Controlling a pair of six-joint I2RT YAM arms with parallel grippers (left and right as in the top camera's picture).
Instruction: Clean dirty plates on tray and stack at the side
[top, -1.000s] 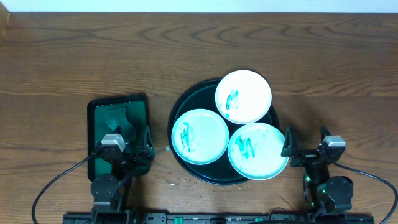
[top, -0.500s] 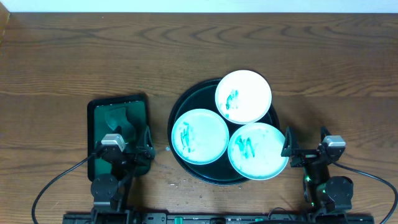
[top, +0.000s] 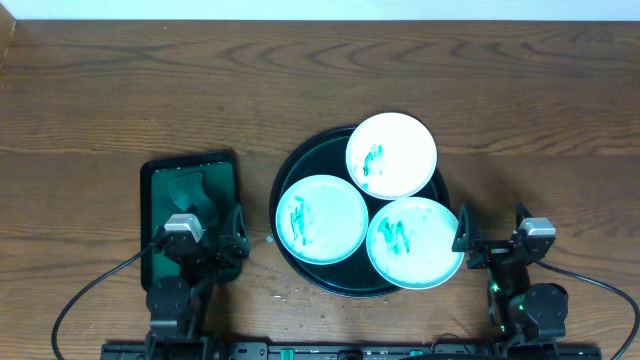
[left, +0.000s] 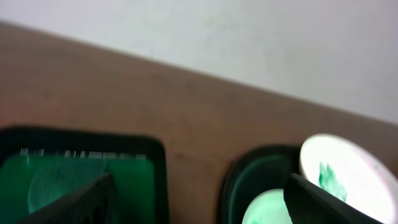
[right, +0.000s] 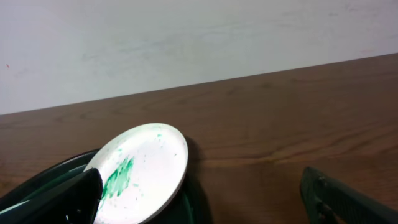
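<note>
The large round black tray (top: 286, 190) sits at the table's centre and holds three white plates with teal smears: a far one (top: 391, 154), a left one (top: 322, 218) and a near right one (top: 414, 242). My left gripper (top: 200, 240) is open and empty at the near edge, over the near end of the green rectangular tray. My right gripper (top: 492, 242) is open and empty, just right of the near right plate. The left wrist view shows open jaws (left: 199, 190), the tray rim (left: 249, 165) and two plates (left: 348, 168). The right wrist view shows open jaws (right: 199, 186) and a smeared plate (right: 143, 165).
A small rectangular green tray (top: 190, 161) with a sponge (top: 185, 190) lies left of the black tray; it also shows in the left wrist view (left: 62, 177). Bare wooden table (top: 540, 130) spreads to the right and far side. A pale wall runs behind the far edge.
</note>
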